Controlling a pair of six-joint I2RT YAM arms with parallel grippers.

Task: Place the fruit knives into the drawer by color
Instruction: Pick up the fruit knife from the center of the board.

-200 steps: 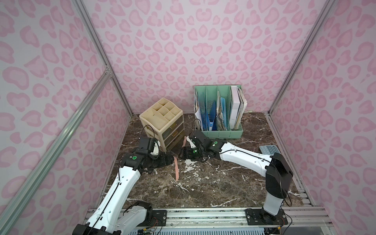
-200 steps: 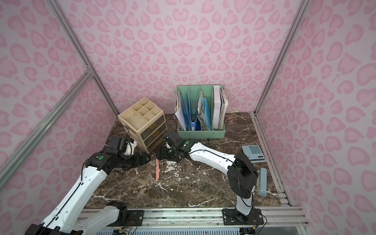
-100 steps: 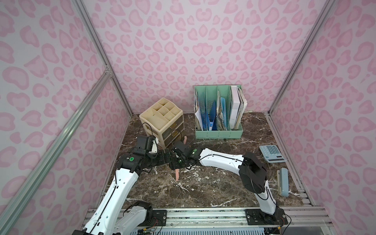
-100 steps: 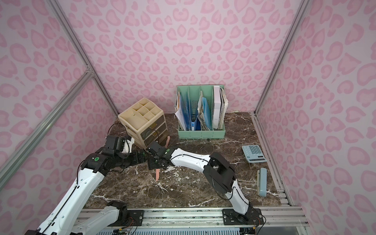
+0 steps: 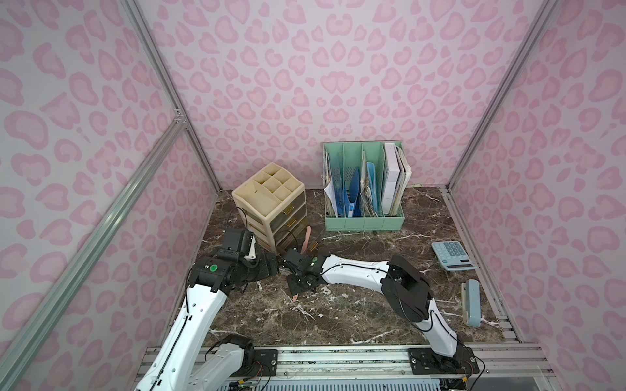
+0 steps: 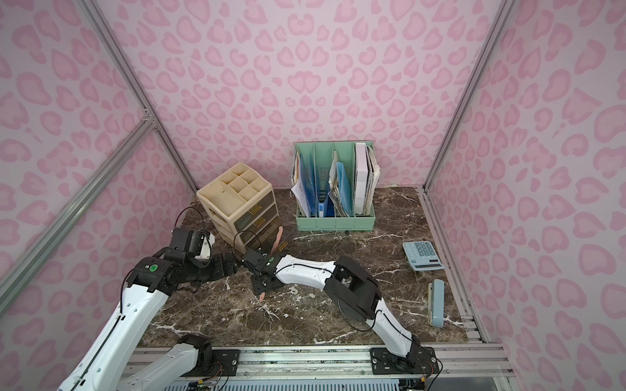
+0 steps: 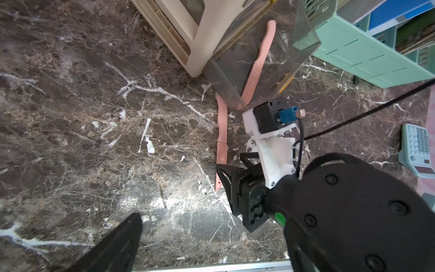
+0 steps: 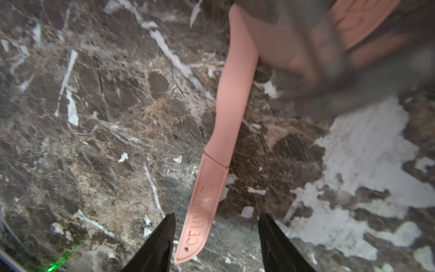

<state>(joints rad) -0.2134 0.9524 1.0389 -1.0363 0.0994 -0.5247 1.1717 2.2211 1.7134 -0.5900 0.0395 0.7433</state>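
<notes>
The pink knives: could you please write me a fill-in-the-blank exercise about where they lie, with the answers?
1. One pink knife rests inside the cabinet's open bottom ____.
2. The gripper straddling the other pink knife's blade belongs to the ____ arm.
3. Between the stapler and the file holder lies a pale blue ____.
Missing words: drawer; right; calculator.
</notes>
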